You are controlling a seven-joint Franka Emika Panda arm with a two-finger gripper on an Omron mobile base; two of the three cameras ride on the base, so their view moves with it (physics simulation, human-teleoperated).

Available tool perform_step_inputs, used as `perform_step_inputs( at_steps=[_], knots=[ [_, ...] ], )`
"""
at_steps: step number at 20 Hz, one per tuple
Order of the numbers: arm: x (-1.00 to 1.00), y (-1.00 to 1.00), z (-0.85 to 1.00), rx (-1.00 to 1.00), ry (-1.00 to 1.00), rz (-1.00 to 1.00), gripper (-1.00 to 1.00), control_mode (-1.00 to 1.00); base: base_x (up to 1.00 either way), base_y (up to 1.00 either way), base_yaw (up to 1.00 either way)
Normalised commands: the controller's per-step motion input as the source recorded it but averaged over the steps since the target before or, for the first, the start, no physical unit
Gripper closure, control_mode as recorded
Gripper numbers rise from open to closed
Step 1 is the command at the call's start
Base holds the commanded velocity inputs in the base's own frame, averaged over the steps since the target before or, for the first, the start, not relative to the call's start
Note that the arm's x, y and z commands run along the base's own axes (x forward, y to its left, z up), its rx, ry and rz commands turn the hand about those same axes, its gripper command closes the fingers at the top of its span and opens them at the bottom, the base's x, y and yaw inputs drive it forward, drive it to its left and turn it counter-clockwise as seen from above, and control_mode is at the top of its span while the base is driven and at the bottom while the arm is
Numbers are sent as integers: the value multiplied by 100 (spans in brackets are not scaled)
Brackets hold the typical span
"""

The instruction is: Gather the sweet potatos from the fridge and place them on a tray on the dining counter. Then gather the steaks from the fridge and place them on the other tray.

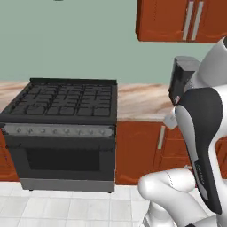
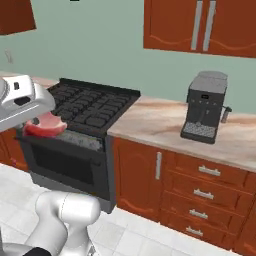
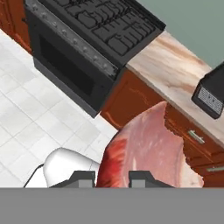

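Observation:
A flat pinkish-red steak (image 3: 148,153) with pale marbling hangs in my gripper (image 3: 112,178), whose two dark fingers are shut on its near edge in the hand view. In the right base view the same steak (image 2: 45,125) pokes out below my white hand at the left, in front of the stove. The fridge, both trays, the sweet potatos and the dining counter are out of view.
A black gas stove (image 1: 64,128) with an oven door stands ahead, set in red-brown drawer cabinets (image 2: 200,195) under a marbled counter top (image 2: 150,120). A grey coffee machine (image 2: 205,107) stands on that counter. White tiled floor (image 3: 26,109) lies below.

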Motion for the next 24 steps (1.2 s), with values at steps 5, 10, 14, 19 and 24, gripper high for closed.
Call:
perform_step_inputs(
  at_steps=[5,10,14,19,24],
  knots=[
    [0,0,0,0,0,0,100,100,-10,0,100],
    [0,0,0,0,0,0,100,100,-13,0,100],
    [0,0,0,0,0,0,100,100,-13,0,100],
    [0,0,0,0,0,0,100,100,-4,0,100],
    [0,0,0,0,0,0,100,100,0,-24,92]
  ],
)
